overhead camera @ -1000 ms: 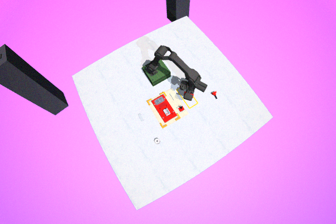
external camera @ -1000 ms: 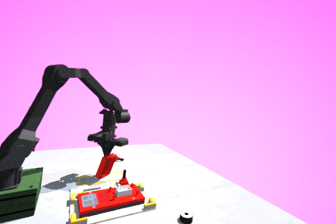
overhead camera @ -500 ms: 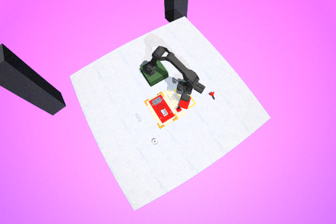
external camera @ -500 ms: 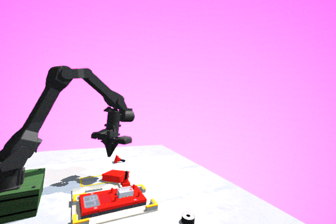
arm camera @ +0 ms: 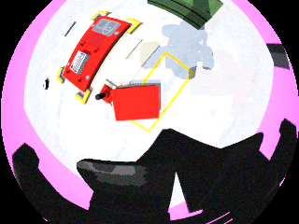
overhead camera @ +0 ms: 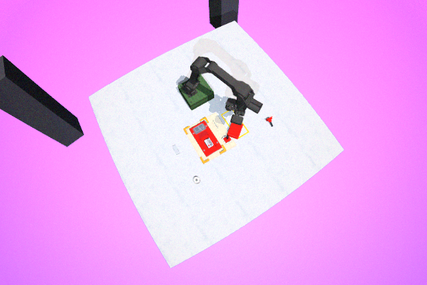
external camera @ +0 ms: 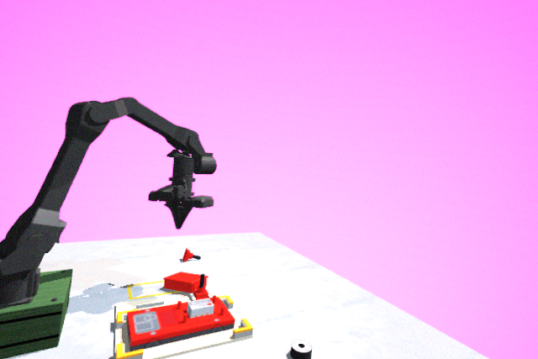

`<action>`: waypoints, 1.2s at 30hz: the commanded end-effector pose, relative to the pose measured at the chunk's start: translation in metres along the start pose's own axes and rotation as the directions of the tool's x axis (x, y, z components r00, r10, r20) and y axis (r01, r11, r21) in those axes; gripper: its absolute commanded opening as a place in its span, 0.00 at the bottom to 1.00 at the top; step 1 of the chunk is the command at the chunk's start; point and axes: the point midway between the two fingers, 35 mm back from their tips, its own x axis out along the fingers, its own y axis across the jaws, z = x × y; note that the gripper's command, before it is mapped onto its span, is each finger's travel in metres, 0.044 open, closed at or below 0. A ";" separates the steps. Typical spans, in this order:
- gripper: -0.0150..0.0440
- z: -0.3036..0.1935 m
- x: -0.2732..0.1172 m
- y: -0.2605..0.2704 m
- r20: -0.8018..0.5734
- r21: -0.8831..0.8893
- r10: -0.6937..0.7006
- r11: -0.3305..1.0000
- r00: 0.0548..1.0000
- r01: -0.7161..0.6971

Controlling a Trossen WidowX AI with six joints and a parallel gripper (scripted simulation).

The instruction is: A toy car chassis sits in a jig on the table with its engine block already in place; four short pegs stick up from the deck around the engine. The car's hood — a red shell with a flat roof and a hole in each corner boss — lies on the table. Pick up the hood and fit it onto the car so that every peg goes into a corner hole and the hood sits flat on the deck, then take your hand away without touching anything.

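Note:
The red hood (overhead camera: 235,130) (external camera: 184,282) (arm camera: 136,103) is roof up, low at the table, partly over the yellow outline and close beside a small red part with a black stick. Whether it rests fully flat or touches that part, I cannot tell. My gripper (external camera: 177,227) (arm camera: 170,133) is shut with nothing between its fingertips, well above the hood. The red chassis (overhead camera: 201,135) (external camera: 169,324) (arm camera: 93,45) sits in the jig (overhead camera: 204,160) (external camera: 244,326) (arm camera: 83,96). The grey-white engine block (overhead camera: 208,142) (external camera: 200,309) (arm camera: 78,62) is on its deck, with pegs standing around it.
The small red part (overhead camera: 227,139) (external camera: 200,293) (arm camera: 107,93) stands beside the jig. Another red and black part (overhead camera: 269,120) (external camera: 187,255) lies farther off. A wheel-like ring (overhead camera: 196,179) (external camera: 301,349) and a pale flat piece (overhead camera: 176,149) lie on the jig's other side.

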 end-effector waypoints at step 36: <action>1.00 0.006 0.068 0.046 0.011 -0.999 0.002 0.041 1.000 0.011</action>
